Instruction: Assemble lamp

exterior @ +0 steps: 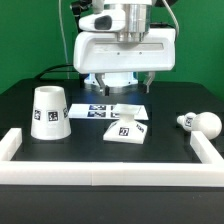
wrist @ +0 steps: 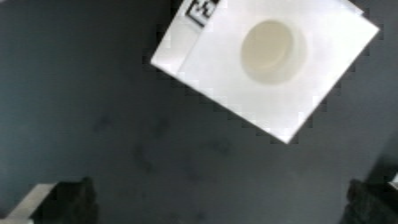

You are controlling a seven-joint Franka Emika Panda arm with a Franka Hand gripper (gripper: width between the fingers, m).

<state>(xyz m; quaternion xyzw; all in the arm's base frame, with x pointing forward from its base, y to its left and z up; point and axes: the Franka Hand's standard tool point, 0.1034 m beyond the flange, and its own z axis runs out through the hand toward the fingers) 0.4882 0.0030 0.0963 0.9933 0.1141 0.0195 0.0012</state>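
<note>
The fingers point(wrist: 68, 202) hang wide and empty above the base point(exterior: 127, 129), likely lining up to lift it off the bench point(exterior: 90, 152).

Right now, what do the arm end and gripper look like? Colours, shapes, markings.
The gripper has a boxy white body with rounded corners, hung under a grey and white wrist section of the arm. Two short dark fingers stick out below the body. A pale, bluish rounded piece sits between them. No markings are readable on it.
</note>
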